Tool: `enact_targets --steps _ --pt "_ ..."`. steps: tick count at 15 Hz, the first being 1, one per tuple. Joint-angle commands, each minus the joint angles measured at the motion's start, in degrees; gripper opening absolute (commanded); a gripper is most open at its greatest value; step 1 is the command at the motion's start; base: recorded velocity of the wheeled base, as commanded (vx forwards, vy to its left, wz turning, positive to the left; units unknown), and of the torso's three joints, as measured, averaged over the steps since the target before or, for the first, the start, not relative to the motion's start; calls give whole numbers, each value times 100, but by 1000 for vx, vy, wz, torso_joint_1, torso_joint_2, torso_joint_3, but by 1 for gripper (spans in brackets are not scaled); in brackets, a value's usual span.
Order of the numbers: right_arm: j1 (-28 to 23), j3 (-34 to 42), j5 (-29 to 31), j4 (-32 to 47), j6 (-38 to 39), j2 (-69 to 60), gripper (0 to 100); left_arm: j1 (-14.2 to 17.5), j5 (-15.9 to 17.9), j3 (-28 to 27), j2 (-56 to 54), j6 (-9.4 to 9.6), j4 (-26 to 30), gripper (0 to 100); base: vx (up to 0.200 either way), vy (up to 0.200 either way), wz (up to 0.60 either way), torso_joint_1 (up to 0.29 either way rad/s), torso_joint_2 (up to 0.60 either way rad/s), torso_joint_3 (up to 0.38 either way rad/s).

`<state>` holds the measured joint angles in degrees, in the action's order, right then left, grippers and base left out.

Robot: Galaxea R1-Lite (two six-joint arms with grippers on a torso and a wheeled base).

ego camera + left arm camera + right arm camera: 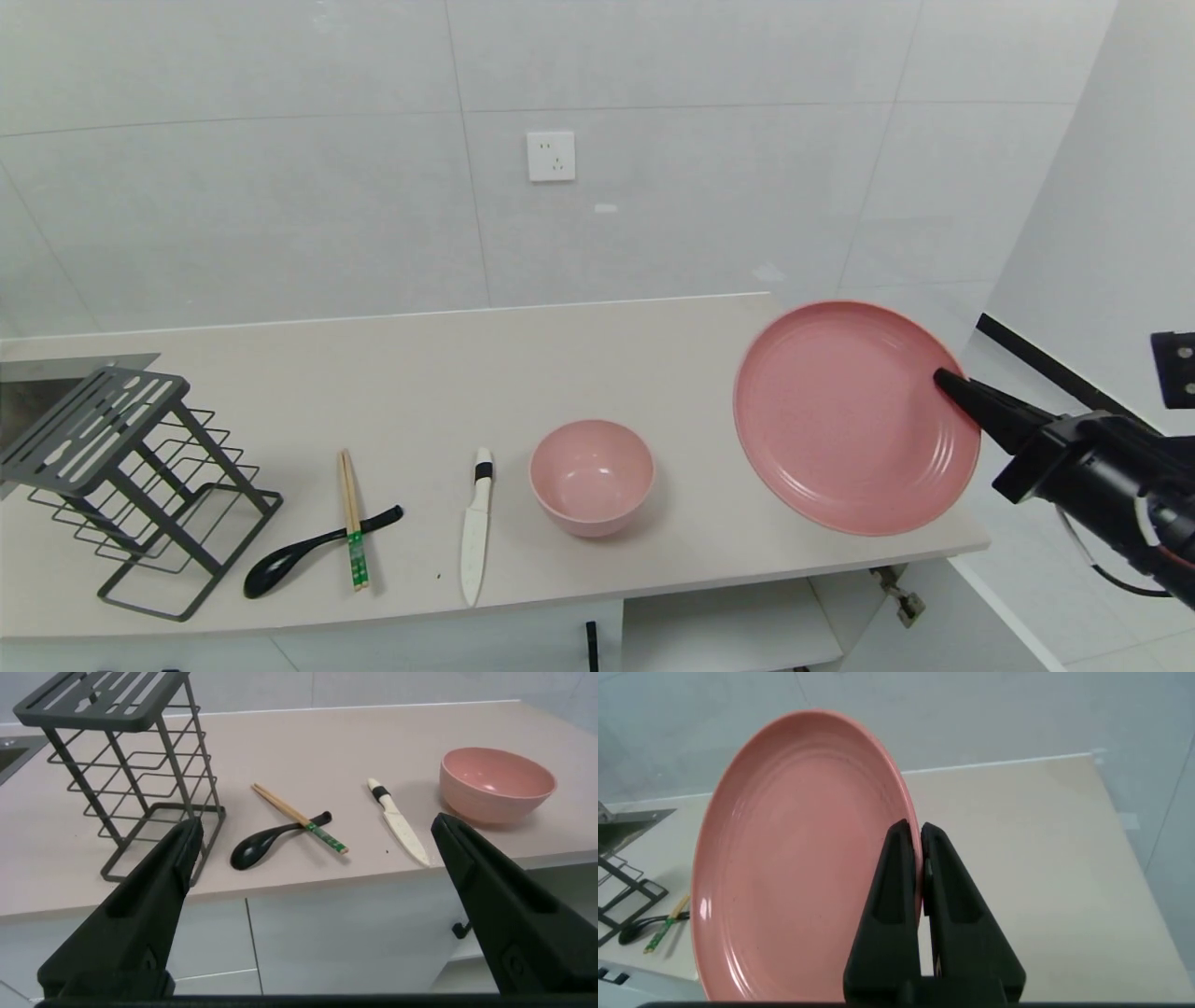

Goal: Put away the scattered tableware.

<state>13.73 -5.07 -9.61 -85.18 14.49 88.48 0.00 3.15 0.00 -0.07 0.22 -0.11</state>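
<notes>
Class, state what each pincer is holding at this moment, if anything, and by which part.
The right pincer grips the pink plate by its rim. The left pincer is open and holds nothing.

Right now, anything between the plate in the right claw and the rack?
Yes. The right claw holds the pink plate by its rim at the right end of the counter; the rack stands at the left end. Between them lie the bowl, knife, and chopsticks across the spoon. All low; a raised carry likely clears them.
</notes>
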Motion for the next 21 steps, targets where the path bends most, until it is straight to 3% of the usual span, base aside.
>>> enact_targets --steps 1,3,5,6,9,10,12,13,17,21 --pt "-160 33 -76 10 1 -340 0 0 -16 0 7 57 -59 100 0 0 0 0 0 0" --pt "-318 50 -208 10 1 -472 0 79 55 -879 280 57 -1228 100 0 0 0 0 0 0" --pt "-292 59 -217 10 -8 -437 0 -9 318 -1644 1009 22 -1211 100 0 0 0 0 0 0" --pt "-292 68 -217 10 -8 -437 0 -105 380 -1687 1299 -31 -1114 100 0 0 0 0 0 0" --pt "-327 129 -226 19 -8 -595 0 -483 529 -1644 2451 -725 -1061 100 0 0 0 0 0 0" --pt "-318 138 -235 27 -17 -630 0 -694 934 -1652 3022 -1050 -1079 100 0 0 0 0 0 0" --pt "-327 129 -235 36 -17 -657 0 -861 1566 -1661 3664 -1358 -1061 100 0 0 0 0 0 0" --pt "-327 138 -235 36 -17 -648 0 -861 1681 -1670 4015 -1551 -1096 100 0 0 0 0 0 0" --pt "-327 182 -235 36 -17 -639 0 -879 1892 -1696 4991 -1947 -1132 100 0 0 0 0 0 0" --pt "-327 226 -235 36 -17 -648 0 -905 1865 -2074 6248 -1929 -1466 100 0 0 0 0 0 0"
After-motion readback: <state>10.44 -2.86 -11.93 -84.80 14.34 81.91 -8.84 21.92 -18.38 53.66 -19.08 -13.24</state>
